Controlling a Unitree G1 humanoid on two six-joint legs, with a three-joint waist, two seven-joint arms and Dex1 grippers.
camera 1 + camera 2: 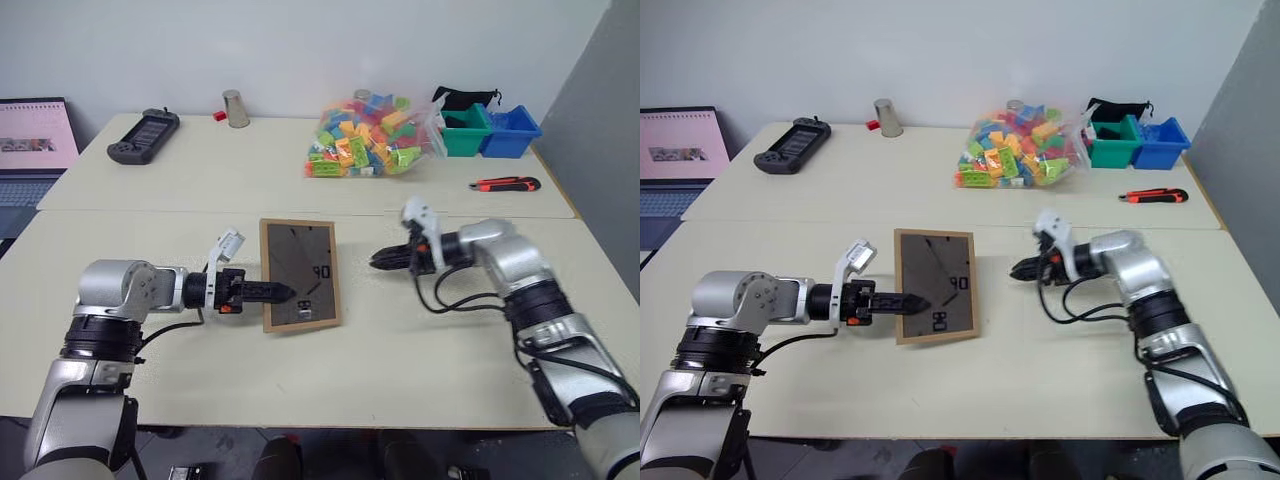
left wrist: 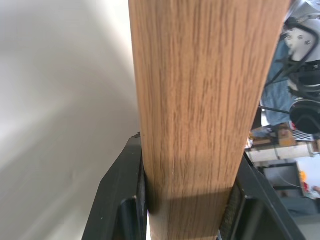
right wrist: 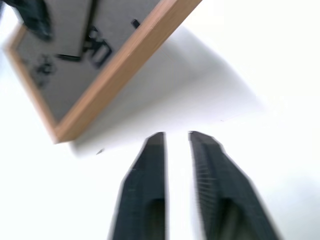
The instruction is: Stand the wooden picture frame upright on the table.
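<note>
Left eye view | bag (image 1: 372, 137) – coloured blocks | bins (image 1: 490, 130) – contents unclear

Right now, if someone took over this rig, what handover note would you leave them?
Left tool: shut on the wooden picture frame, clamping its left edge.
Right tool: slightly open, holding nothing, apart from the frame on its right side.
Frame: dark back toward the camera, tilted up off the table, not yet standing by itself.
Left to do: set it upright on its stand, release.
</note>
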